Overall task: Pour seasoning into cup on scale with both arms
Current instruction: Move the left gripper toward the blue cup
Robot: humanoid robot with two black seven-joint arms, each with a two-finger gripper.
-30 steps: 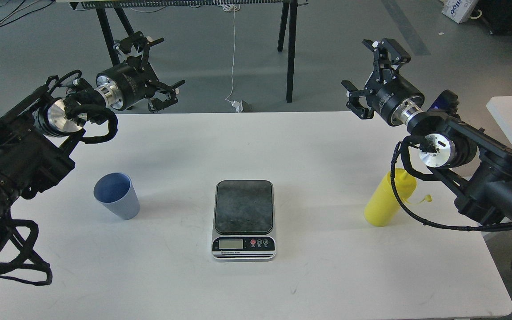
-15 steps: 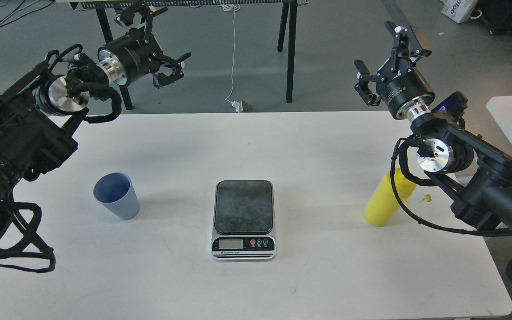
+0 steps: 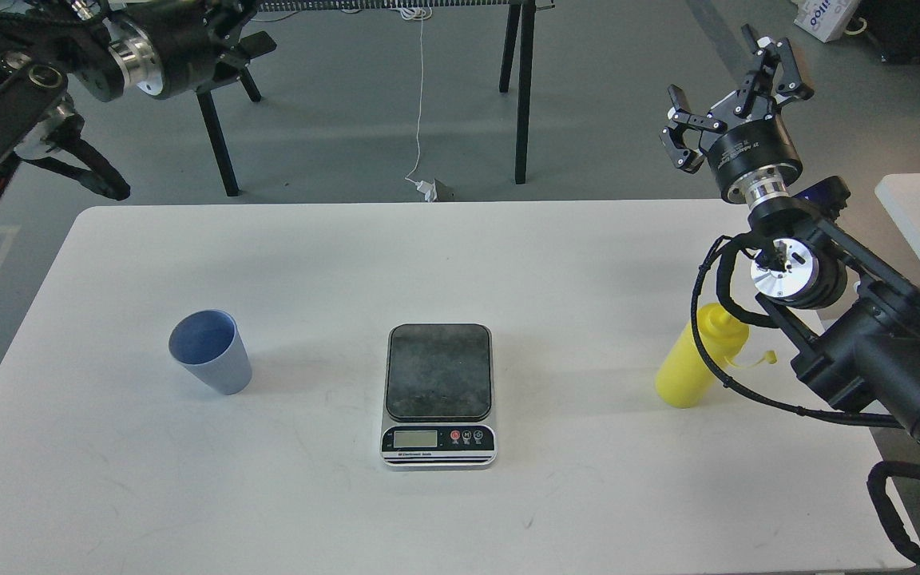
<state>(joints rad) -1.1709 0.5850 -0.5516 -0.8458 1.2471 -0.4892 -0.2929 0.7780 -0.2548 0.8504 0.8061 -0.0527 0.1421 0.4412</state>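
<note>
Cup (image 3: 211, 351) seen on bench (image 3: 556, 263), left of scale (image 3: 438, 394), well apart. Scale plate bare. Bottle (image 3: 695, 359) stood upright right of scale, partly hidden by cable. Right gripper (image 3: 735, 96) held high, jaws apart, nothing held. Left gripper (image 3: 224, 36) mostly cut off; jaws cannot be told.

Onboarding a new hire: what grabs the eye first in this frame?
Centre of the white table: a small silver digital kitchen scale with a dark plate, nothing on it. A light blue ribbed plastic cup stands to its left, and a yellow plastic squeeze bottle to its right. The right gripper hangs open, raised beyond the table's far right corner.
</note>
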